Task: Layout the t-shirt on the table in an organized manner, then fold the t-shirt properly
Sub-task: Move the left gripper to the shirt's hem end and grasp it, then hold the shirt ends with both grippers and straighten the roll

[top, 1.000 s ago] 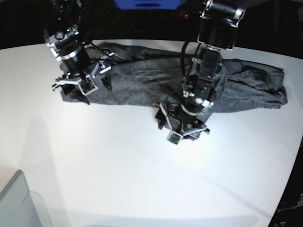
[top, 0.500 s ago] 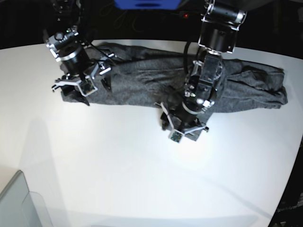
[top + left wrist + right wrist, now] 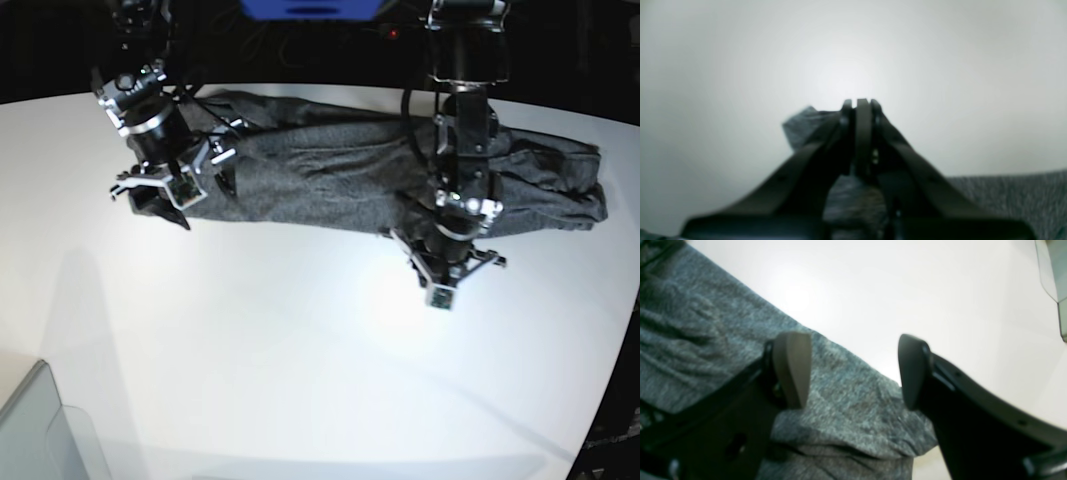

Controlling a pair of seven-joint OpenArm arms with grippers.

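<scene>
Base view: the t-shirt (image 3: pixel 330 175) lies bunched into a long wrinkled band across the far side of the table (image 3: pixel 250 360), nowhere near spread flat.
Landmark: every place below is given relative to the t-shirt.
Left gripper: the left gripper (image 3: pixel 860 110) sits at the band's near edge, a little past its middle; its jaws are pressed together, and a small tuft of grey cloth shows beside the tips, so it appears clamped on the hem.
Right gripper: the right gripper (image 3: pixel 853 370) hovers at the opposite end of the band, jaws standing well apart, one pad over the cloth and the other over bare table just beside the edge; it holds nothing.
Bin: a translucent bin corner (image 3: pixel 40 430) sits well apart from the cloth, at the near corner of the table.
Step in hand: judged from this, the left arm is carrying its pinched cloth away from the right gripper, while the right arm waits open and still.
How to do it well: keep the right jaws clear of the cloth and hold only one layer in the left, since a thick fold will drag the whole bunch.
Pull: draw the left hold away from the right gripper evenly, keeping the cloth low on the table.
Risk: the left pinch looks shallow and may slip under tension.
</scene>
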